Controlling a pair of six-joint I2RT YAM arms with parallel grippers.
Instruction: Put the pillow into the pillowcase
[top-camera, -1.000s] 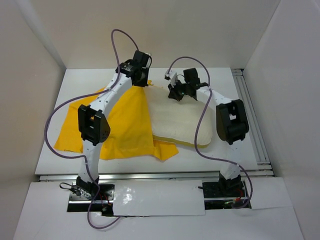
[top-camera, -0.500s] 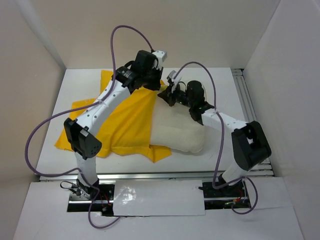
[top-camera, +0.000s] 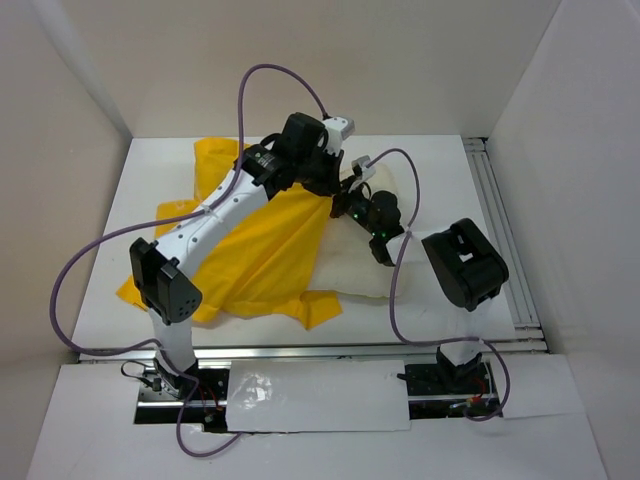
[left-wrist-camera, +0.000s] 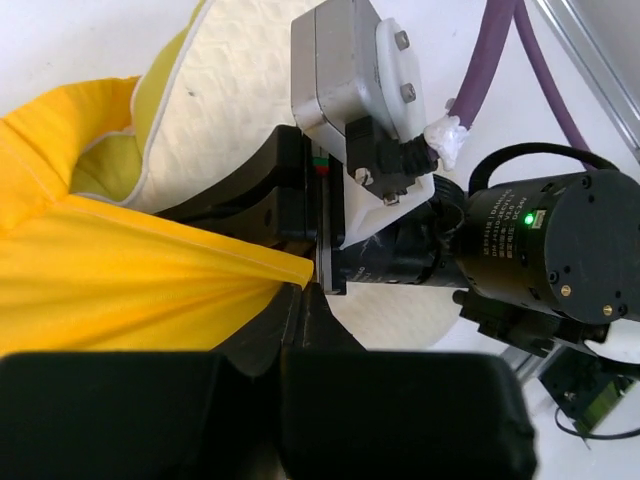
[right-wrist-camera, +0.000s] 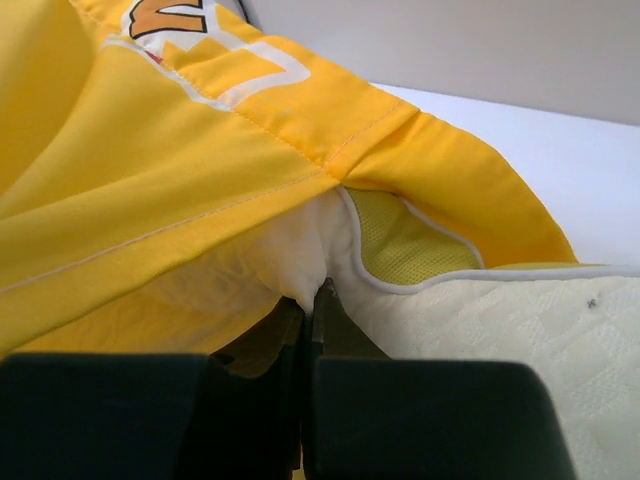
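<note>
The step in hand looks like the first feeding of the pillow (top-camera: 368, 272) into the mouth of the pillowcase (top-camera: 250, 250). Both arms meet over the middle of the table (top-camera: 455, 200), toward its far edge, right at the open hem. The left gripper (left-wrist-camera: 303, 285) is clamped tight on the pillowcase's stitched yellow hem and holds it lifted, so the cloth runs taut from the pinch. The right gripper (right-wrist-camera: 312, 298) is likewise closed, on a scrunched fold of pale cloth just under that hem. I judge this to be the pillow's far left corner rather than the case's lining, though the fold is too bunched to be sure. The pillow lies across the middle and right of the table, its left part under the draped case and its right part bare. The case spreads from there toward the table's left edge. The next move, as I judge it, calls for the two pinches to travel opposite ways: the hem over the pillow toward the right edge, the corner deeper toward the left, with the hem raised so that it does not snag on the piping. The pillow is plump and cream, faintly quilted in a checker pattern and edged with thin piping. The case is thin, smooth, bright yellow cloth, limp and creased, with a neat stitched seam.
</note>
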